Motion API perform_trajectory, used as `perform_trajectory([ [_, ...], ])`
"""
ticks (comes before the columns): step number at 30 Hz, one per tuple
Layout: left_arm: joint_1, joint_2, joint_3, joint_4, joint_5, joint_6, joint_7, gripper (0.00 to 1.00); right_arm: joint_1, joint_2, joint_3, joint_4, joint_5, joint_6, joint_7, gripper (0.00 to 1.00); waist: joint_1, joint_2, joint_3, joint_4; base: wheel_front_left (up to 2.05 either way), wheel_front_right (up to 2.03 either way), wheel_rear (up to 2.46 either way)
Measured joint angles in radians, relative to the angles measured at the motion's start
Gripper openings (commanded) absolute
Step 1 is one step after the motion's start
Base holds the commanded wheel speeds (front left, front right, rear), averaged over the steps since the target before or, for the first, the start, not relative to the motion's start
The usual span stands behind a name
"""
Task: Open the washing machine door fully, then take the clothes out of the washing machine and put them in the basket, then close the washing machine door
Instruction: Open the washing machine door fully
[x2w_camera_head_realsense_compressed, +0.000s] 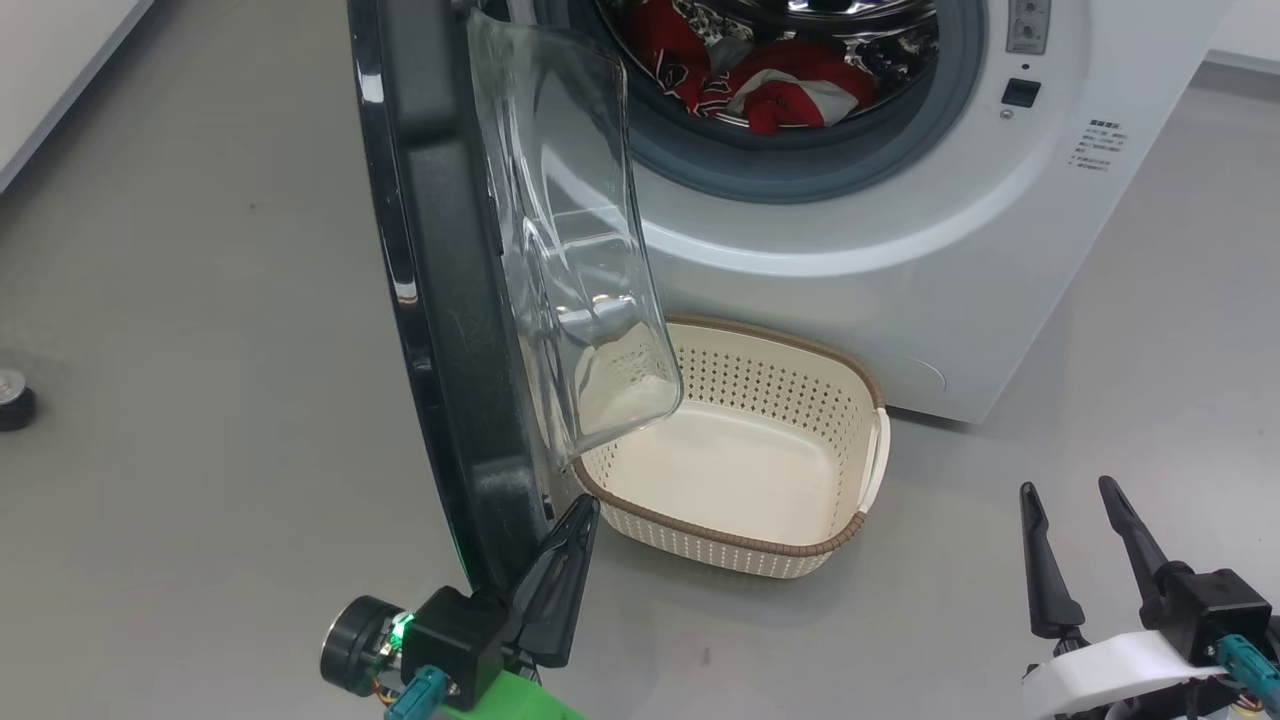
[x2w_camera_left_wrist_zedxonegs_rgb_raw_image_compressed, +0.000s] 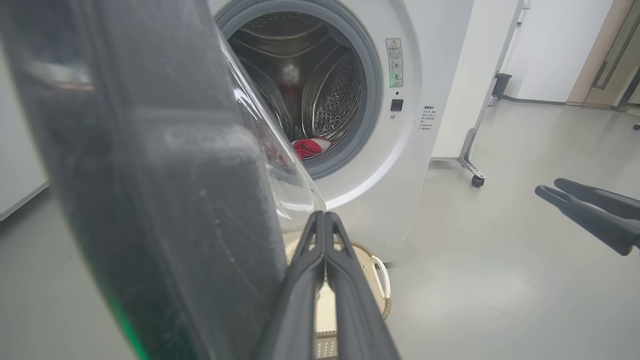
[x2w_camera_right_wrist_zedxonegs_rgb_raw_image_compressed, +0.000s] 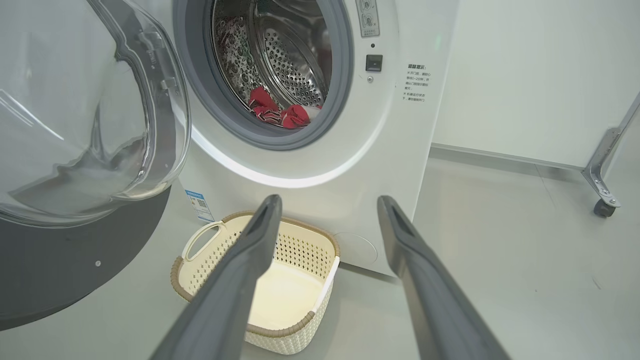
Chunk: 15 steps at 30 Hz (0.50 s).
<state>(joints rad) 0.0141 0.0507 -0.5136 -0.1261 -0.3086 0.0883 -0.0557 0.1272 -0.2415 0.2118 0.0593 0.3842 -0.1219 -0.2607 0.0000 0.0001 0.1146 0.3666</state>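
The washing machine door (x2w_camera_head_realsense_compressed: 440, 300) stands swung out edge-on at the left. It looks stiff, heavy and glossy, so it's likely better pushed on its black plastic inner face than on the slick glass, and the left hand (x2w_camera_head_realsense_compressed: 585, 512), fingers pressed together, sits just beside its lower edge. Rightward, the empty basket (x2w_camera_head_realsense_compressed: 780, 545) sits on the floor (x2w_camera_head_realsense_compressed: 200, 300) before the washing machine (x2w_camera_head_realsense_compressed: 900, 260). The red clothes (x2w_camera_head_realsense_compressed: 790, 95) inside look soft, light and easy to pinch at a fold, and the right hand (x2w_camera_head_realsense_compressed: 1068, 488) hangs with fingers apart, holding nothing.

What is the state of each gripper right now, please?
Left gripper: closed, holding nothing, beside the washing machine door.
Right gripper: open, empty.
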Motion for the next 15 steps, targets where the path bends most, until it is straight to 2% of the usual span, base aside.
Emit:
perform_trajectory([
  [15,0.016,-0.001,0.055,0.001,-0.007,0.012,-0.038,0.00,0.002,-0.016,-0.004,-0.025,-0.017,0.000,0.010,1.00,0.0000,0.0000,0.002,0.077,0.00,0.00,0.00],
])
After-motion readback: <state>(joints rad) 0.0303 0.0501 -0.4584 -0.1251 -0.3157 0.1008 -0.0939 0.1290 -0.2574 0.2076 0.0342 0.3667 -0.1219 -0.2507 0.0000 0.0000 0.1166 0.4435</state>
